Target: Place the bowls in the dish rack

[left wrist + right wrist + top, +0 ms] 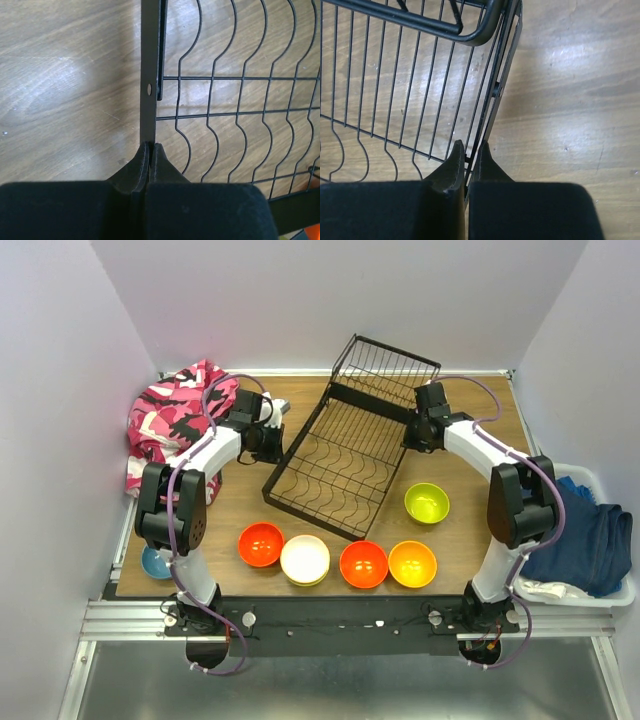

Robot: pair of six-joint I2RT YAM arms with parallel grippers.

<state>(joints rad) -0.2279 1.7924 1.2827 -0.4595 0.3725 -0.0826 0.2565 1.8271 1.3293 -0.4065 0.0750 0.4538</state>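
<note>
The black wire dish rack (340,455) sits tilted in the middle of the table, its hinged flap (385,365) raised at the far end. My left gripper (268,440) is shut on the rack's left rim (149,75). My right gripper (415,435) is shut on the rack's right rim (492,95). Bowls lie in a row near the front: orange-red (261,544), cream-white (305,560), red (363,564), orange (412,564). A lime green bowl (427,503) lies right of the rack. A blue bowl (155,562) lies at the front left edge.
A pink camouflage cloth (175,420) is heaped at the back left. A white basket (600,590) of blue cloth stands off the table's right side. White walls close in the back and sides.
</note>
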